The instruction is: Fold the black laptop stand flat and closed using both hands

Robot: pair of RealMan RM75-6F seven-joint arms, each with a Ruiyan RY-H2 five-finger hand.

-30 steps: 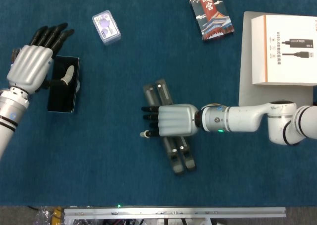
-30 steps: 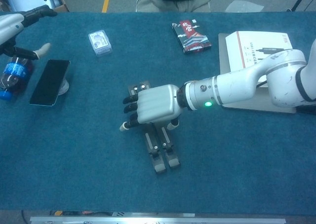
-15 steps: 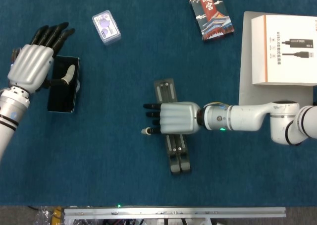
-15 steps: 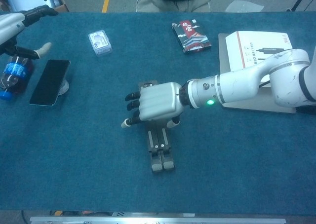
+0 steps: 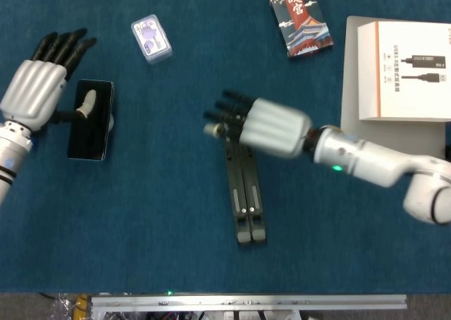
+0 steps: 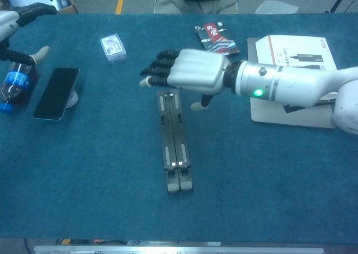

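The slim black metal laptop stand (image 5: pixel 244 186) lies flat on the blue felt-covered table (image 5: pixel 155 221), near the middle and a little toward the robot. Its 2 long bars sit side by side, touching along their length, with the paired feet at the near end. In the chest view (image 6: pixel 175 145) it reads the same way: 1 narrow closed strip, no arm splayed out or raised.

The right hand (image 5: pixel 264 125) hovers over the far end of the stand. The chest view (image 6: pixel 187 70) shows it above the cloth and clear of the bars, fingers stretched to the left and apart, holding nothing. The left hand (image 5: pixel 39 80) is well apart from the stand, at the left edge above the black smartphone (image 5: pixel 90 119), also spread and empty; in the chest view (image 6: pixel 14 27) only part of it shows.

Judged from how the bars lie, the folding looks essentially done: the stand appears flat and shut, with no gap visible between the 2 halves. What may be left is small, perhaps a check that the hinge at the far end is fully seated, which the right hand partly hides in the head view, and then drawing both arms away.
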